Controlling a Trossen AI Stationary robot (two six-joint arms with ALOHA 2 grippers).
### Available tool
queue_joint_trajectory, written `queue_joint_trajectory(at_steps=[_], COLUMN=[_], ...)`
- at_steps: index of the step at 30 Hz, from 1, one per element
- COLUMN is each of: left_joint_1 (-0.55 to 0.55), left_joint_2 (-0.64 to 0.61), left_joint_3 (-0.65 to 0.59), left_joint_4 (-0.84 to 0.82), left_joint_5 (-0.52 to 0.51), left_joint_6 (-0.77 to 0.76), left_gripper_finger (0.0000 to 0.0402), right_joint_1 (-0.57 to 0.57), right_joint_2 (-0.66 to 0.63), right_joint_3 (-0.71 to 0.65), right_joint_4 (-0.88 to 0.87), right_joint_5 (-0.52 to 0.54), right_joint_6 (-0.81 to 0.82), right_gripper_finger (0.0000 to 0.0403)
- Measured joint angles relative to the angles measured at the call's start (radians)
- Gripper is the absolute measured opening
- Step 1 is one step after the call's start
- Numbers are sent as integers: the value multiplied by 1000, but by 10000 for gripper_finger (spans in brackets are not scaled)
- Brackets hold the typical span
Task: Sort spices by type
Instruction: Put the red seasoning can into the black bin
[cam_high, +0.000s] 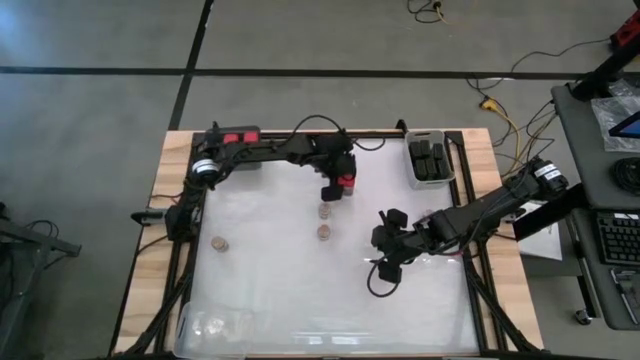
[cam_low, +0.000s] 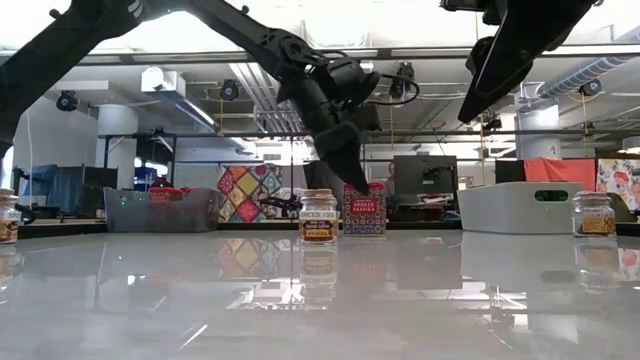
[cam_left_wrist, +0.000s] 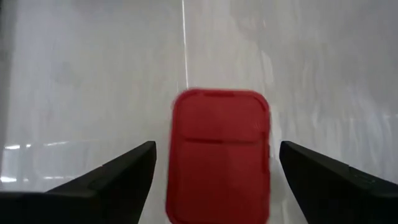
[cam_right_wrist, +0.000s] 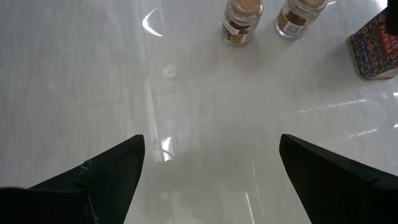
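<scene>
- My left gripper (cam_left_wrist: 214, 180) hangs over the middle-rear of the white table (cam_high: 300, 290), fingers (cam_left_wrist: 106, 180) spread wide with a red spice tin (cam_left_wrist: 219, 155) standing between them, clear of both pads in the left wrist view.
- From above, that same red tin (cam_high: 346, 184) sits on the tabletop under my left gripper (cam_high: 333, 190); from table height its patterned face (cam_low: 365, 210) shows just beside my dark fingers (cam_low: 345, 160).
- My right gripper (cam_right_wrist: 211, 180) hovers above bare table right of centre, fingers (cam_right_wrist: 106, 174) wide and holding nothing; the overhead camera places it (cam_high: 385, 262) well apart from the tin.
- Two tan-topped spice jars (cam_high: 324, 213) (cam_high: 324, 232) stand one behind the other near the table's middle, between my two grippers; my right wrist camera catches the pair (cam_right_wrist: 242, 22) (cam_right_wrist: 298, 15) side by side.
- One more jar (cam_high: 221, 244) stands alone toward the left edge, and a clear bin (cam_high: 215, 322) at the near left corner is empty.
- A grey bin (cam_high: 431, 160) at the far right corner holds black blocky spice containers (cam_high: 430, 158).
- At the far left corner, red containers (cam_high: 240, 138) lie under my left arm; the bin around them is mostly hidden.
</scene>
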Motion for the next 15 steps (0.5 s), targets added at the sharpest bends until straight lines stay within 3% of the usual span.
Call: queue_joint_trajectory(at_steps=[6,15], left_joint_1=[8,28], left_joint_2=[3,32], left_joint_3=[-2,-4], left_joint_4=[55,33], left_joint_5=[1,-16], left_joint_6=[3,1], left_gripper_finger=[290,209], right_joint_1=[0,18], right_joint_2=[0,0], right_joint_3=[0,1], right_joint_4=[1,1], right_joint_5=[3,0], right_joint_6=[27,54], right_gripper_finger=[364,364])
